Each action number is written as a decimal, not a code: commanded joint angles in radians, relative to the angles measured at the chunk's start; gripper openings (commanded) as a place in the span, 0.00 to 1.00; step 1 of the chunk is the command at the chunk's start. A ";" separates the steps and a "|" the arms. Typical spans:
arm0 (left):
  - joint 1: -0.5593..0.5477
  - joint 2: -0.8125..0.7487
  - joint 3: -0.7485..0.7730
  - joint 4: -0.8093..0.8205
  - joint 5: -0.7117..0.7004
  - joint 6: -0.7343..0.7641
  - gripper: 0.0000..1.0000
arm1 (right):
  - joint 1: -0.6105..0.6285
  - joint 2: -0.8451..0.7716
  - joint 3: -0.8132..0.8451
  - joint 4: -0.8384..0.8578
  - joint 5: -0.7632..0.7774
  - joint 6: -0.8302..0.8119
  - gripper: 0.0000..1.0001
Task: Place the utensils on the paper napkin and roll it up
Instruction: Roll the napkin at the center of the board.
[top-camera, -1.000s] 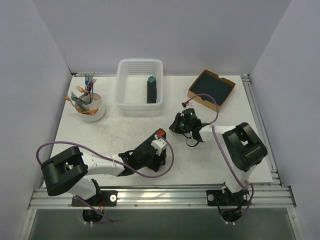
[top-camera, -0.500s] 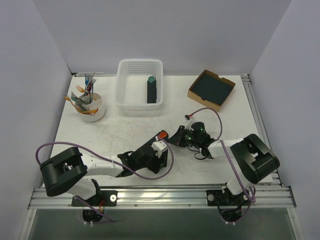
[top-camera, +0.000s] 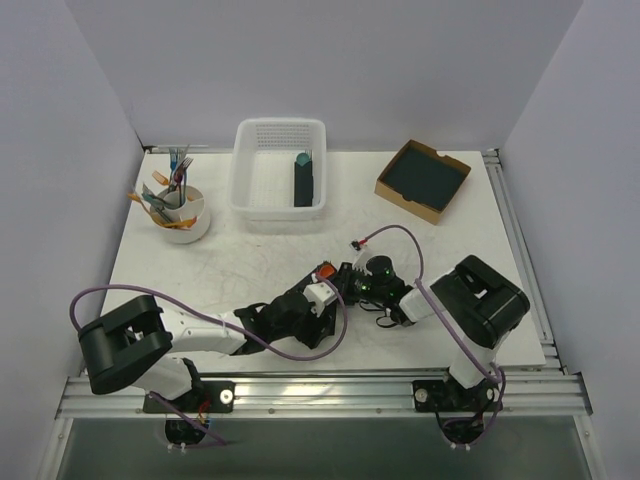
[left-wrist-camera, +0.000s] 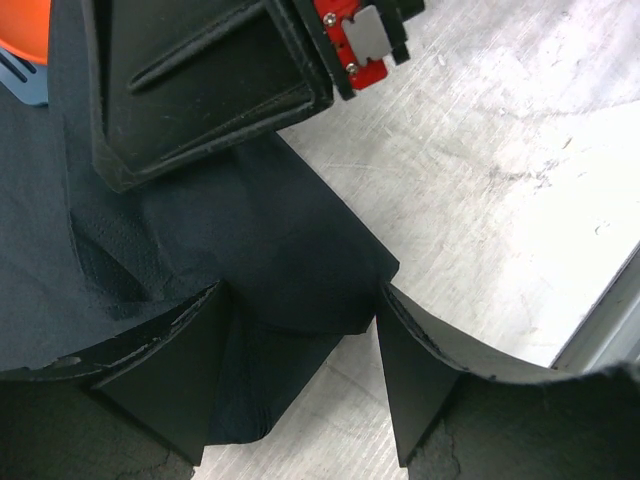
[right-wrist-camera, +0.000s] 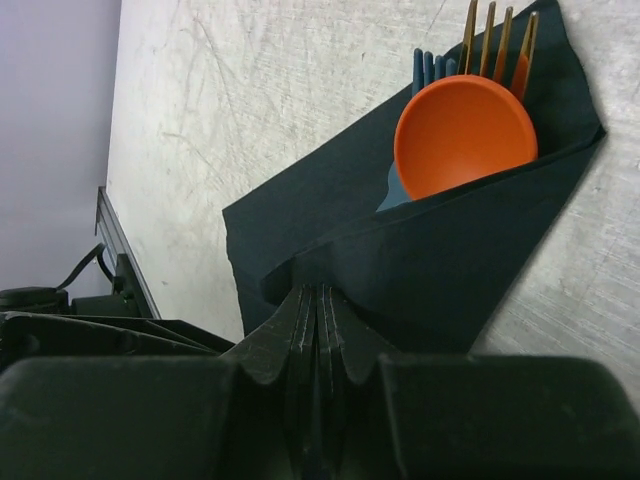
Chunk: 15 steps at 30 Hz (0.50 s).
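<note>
Swinging in from close by, the right gripper (right-wrist-camera: 318, 300) had met the left gripper (left-wrist-camera: 300, 305) mid-table (top-camera: 250, 260). Its jaws were together at the paper napkin's (right-wrist-camera: 450, 250) fold; any pinch was unclear. Left jaws stood apart astride the napkin, which hid the utensils' (right-wrist-camera: 465, 135) handles.

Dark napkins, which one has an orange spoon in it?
The half-folded napkin wrapping the orange spoon. The roll in the basket shows a teal tip; the boxed stack shows no cutlery.
</note>
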 joint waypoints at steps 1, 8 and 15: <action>-0.005 -0.029 -0.005 0.009 0.019 0.017 0.68 | 0.006 0.012 0.008 0.117 -0.003 0.017 0.02; -0.007 -0.023 -0.003 0.009 0.023 0.022 0.68 | 0.004 -0.019 0.005 0.147 -0.021 0.019 0.03; -0.007 -0.031 -0.009 0.009 0.031 0.025 0.68 | -0.011 -0.178 0.001 -0.029 0.043 -0.055 0.04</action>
